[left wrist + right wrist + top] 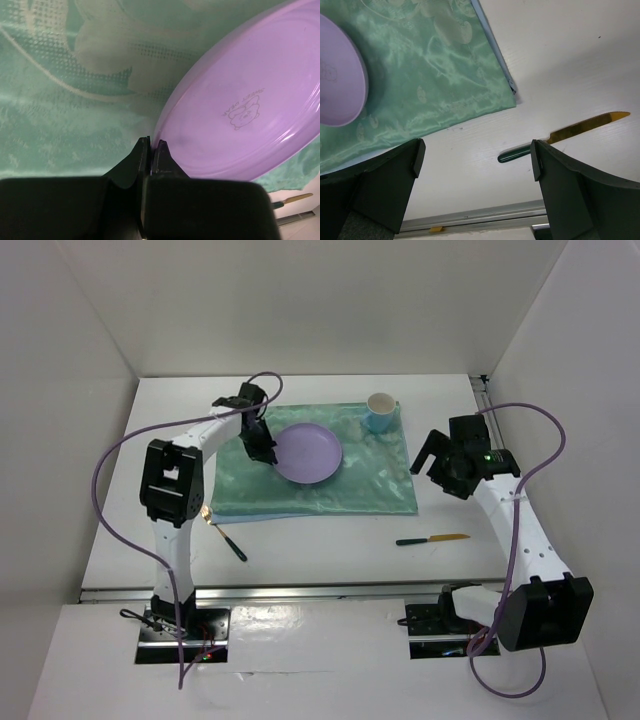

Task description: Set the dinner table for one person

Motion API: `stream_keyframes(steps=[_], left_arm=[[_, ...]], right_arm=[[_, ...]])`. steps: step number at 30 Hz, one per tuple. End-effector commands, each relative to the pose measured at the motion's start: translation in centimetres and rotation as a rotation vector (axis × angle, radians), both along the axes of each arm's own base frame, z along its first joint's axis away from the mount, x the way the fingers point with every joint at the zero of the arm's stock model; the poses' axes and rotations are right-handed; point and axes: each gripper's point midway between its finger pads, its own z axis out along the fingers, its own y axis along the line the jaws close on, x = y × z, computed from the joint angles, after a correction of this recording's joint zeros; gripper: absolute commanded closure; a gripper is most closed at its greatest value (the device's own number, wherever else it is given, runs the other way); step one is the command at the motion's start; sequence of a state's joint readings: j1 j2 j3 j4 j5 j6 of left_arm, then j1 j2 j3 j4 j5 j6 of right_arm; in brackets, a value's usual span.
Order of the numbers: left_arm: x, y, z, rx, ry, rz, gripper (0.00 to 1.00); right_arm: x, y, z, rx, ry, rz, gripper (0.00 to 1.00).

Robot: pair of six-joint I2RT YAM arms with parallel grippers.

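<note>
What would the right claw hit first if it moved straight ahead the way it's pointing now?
Most likely the bare dinner table, just beside the dark handle of the knife. The open right claw frames that spot in its wrist view. Depth is unclear, so it might graze the handle.

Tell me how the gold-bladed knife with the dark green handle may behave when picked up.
The knife lies flat on the white tabletop, so it probably will not roll. It looks thin, so likely light and stiff. Its thicker handle seems the safer grip.

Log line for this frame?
left hand: shut on plate rim | right hand: open, empty | plate: on cloth | knife: on table
</note>
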State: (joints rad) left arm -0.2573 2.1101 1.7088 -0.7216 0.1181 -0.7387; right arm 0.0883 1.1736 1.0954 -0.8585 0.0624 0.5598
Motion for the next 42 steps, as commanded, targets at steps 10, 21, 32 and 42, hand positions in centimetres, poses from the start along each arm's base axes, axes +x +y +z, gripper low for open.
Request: stream_keyframes(steps=[10,21,32,42], left_arm=[[0.9,-0.5,1.5,0.019,-0.052,-0.044,0.28],[-10.9,6.3,6.0,0.162,-0.083,0.159,0.35],[-22.3,8.1,-1.6,0.132,0.110,0.410,0.30],[-23.1,8.3,-3.8,0.137,0.117,0.448,0.39]], right_arm=[[0.4,0.7,0.6,0.035,-0.020,0.024,0.00],[0.6,1.0,1.1,0.046,-0.054,0.043,0.00],[0.5,2.9,0.4,0.064,-0.049,0.107,0.00],[0.1,4.0,0.1,0.059,-0.040,0.128,0.00]])
